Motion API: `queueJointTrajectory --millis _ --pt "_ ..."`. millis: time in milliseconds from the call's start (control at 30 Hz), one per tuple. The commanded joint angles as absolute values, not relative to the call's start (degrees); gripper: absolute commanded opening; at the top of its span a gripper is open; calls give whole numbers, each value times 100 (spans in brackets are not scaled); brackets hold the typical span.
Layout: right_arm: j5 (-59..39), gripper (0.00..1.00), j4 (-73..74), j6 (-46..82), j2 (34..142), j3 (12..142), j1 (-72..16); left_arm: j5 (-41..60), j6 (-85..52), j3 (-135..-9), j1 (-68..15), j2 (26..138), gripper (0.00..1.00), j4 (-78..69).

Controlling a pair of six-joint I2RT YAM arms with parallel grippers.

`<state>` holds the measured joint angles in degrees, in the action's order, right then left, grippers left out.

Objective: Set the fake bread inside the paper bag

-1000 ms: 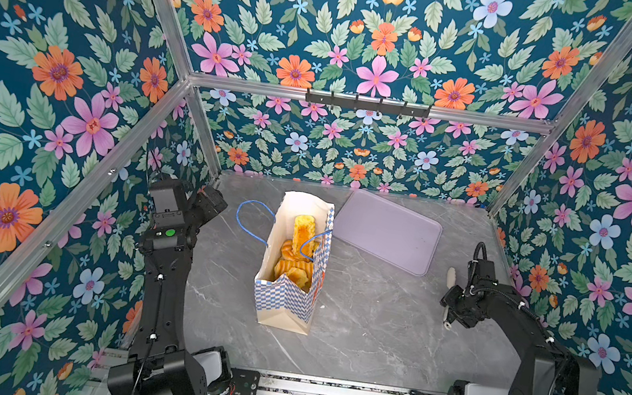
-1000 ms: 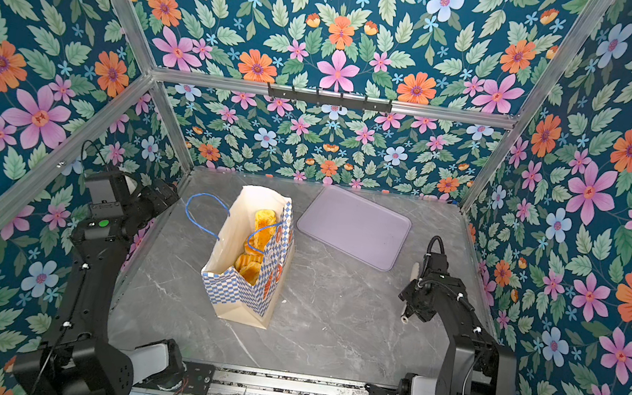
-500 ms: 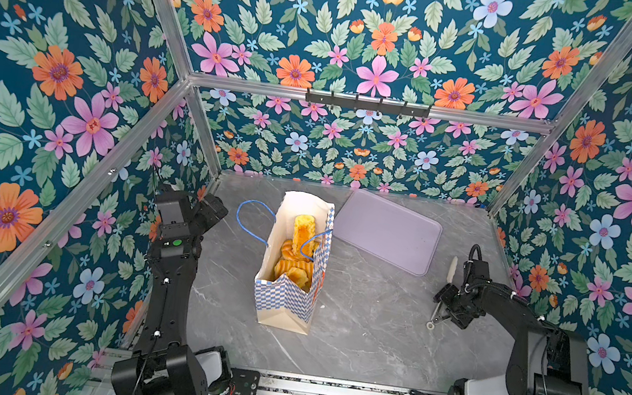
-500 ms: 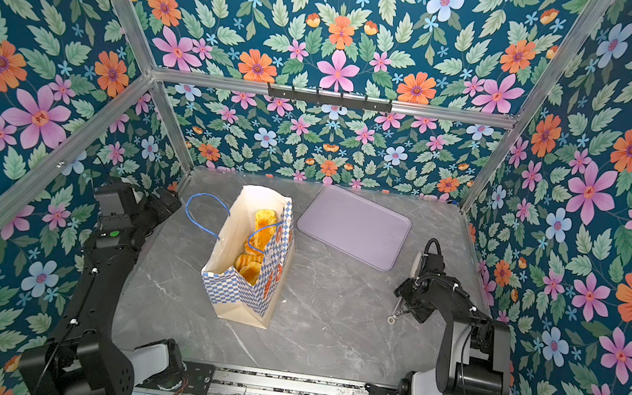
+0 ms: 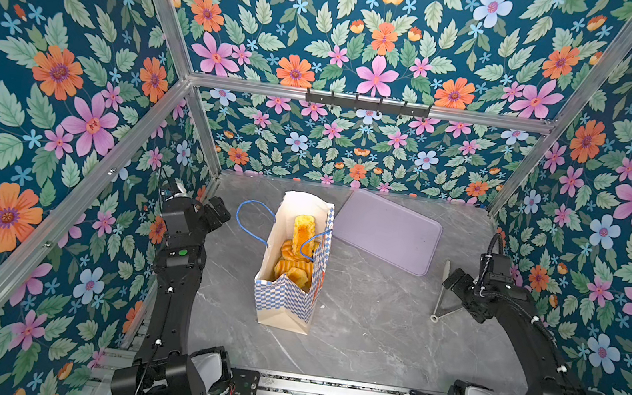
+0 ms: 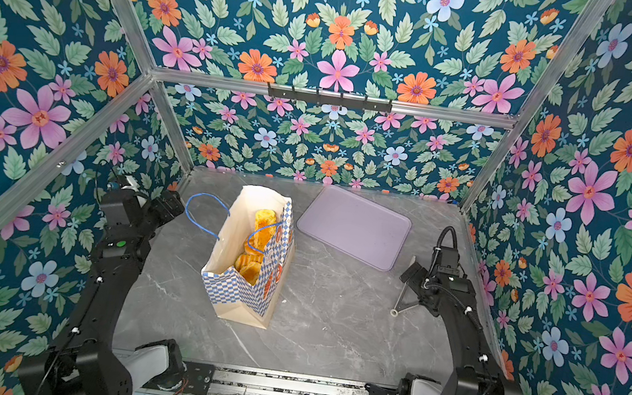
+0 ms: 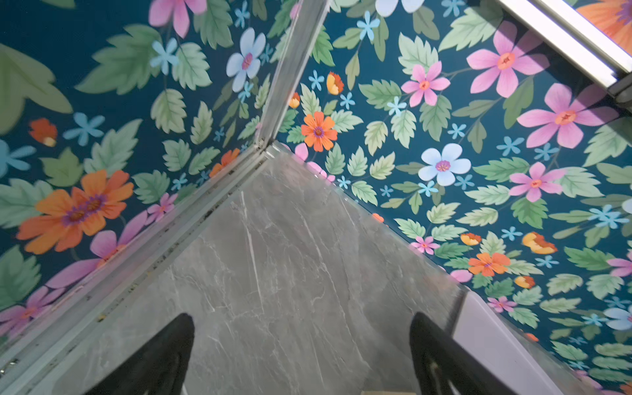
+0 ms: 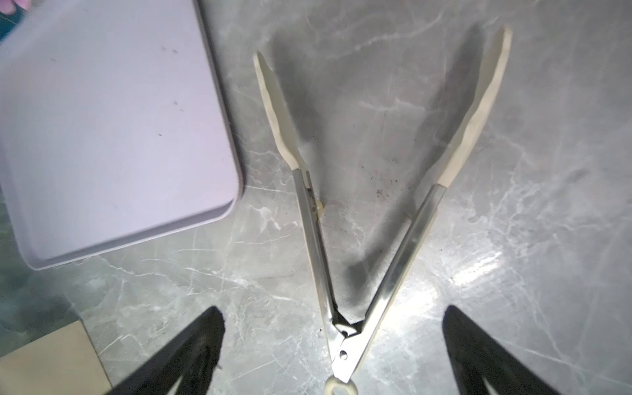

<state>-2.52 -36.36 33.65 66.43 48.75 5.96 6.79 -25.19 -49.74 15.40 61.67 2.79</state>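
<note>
With the fake bread piled inside the paper bag left of the middle of the tabletop, your left gripper spread empty and your right gripper spread over the loose tongs, you risked tipping the tall bag by snagging its cord handle.

the fake bread sits in the paper bag on the surface; tray behind to its right, tongs farther right.

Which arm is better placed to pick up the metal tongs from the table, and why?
The right arm. Its open right gripper hangs directly over the tongs, with a finger on either side of the hinge end. The left gripper, also open, sits by the left wall, with the paper bag between it and the tongs.
</note>
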Motion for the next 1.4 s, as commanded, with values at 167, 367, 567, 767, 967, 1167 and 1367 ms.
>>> queueJointTrajectory --millis 167,367,567,767,967,1167,1367 --pt "925 99 -3185 2771 5830 5190 593 792 -2325 -4820 1537 6423 95 -842" --pt "2323 99 -1441 2699 5027 4053 606 292 -1927 -3723 1533 6328 100 -2226" --pt "1979 98 1387 1693 4615 2305 593 -405 -1496 -2244 1412 6484 100 -3568" --pt "2187 96 2711 1596 5476 1643 327 -792 -1258 -1742 1022 7299 100 -4919" --pt "2725 99 4585 667 7032 1470 -455 -1196 -919 -1441 449 8190 100 -6302" --pt "2254 99 4953 354 7878 1697 -503 -1115 -723 -1144 300 8535 100 -7286" --pt "1878 99 5304 308 7894 1522 -441 -1170 -509 -934 79 9182 100 -8319"
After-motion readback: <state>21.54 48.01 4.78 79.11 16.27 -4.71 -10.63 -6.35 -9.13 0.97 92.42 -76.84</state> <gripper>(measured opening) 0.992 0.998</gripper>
